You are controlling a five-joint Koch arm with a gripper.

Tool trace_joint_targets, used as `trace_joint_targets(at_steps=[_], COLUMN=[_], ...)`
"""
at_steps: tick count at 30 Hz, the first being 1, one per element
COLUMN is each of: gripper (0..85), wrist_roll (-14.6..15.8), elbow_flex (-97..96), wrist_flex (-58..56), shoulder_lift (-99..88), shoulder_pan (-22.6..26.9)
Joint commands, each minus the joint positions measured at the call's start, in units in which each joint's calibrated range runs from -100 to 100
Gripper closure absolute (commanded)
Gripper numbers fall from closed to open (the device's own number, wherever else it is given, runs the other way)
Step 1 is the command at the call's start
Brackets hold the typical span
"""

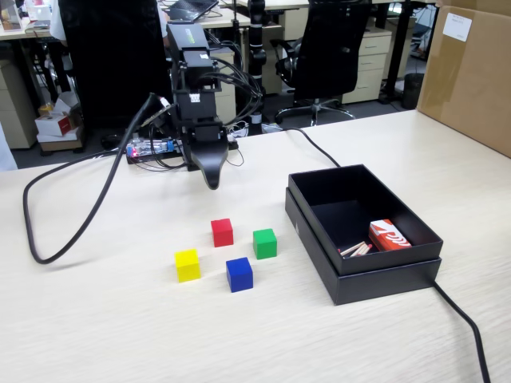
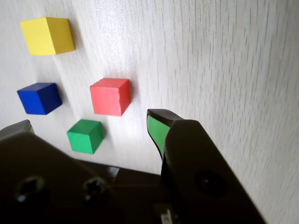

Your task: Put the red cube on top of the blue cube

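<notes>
The red cube (image 1: 222, 231) (image 2: 110, 96) sits on the pale wooden table. The blue cube (image 1: 239, 274) (image 2: 39, 98) rests a short way in front of it, towards the camera in the fixed view, and the two do not touch. My gripper (image 1: 210, 177) (image 2: 91, 121) hangs above the table behind the red cube, well clear of it. In the wrist view its two green-padded jaws stand wide apart with nothing between them, and the red cube lies just beyond the tips.
A green cube (image 1: 264, 242) (image 2: 84, 136) and a yellow cube (image 1: 187, 264) (image 2: 47, 35) flank the pair. An open black box (image 1: 319, 172) at the right holds a red-and-white carton (image 1: 389, 235). A thick black cable (image 1: 88, 215) loops on the left.
</notes>
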Motion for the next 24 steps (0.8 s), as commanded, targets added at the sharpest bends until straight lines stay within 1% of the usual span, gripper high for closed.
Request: trace_joint_targets(at_steps=[1, 6, 12, 16, 24], gripper=[38.4, 38.4, 39.0, 40.6, 40.6], wrist_roll=[-0.1, -0.3, -0.2, -0.2, 0.0], elbow_flex=[6.1, 9.3, 14.0, 15.2, 16.5], wrist_flex=[-1.0, -0.9, -1.0, -0.9, -1.0], shoulder_lift=[5.3, 16.6, 23.6, 25.5, 29.0], shoulder_pan=[-0.2, -1.0, -1.3, -0.7, 0.2])
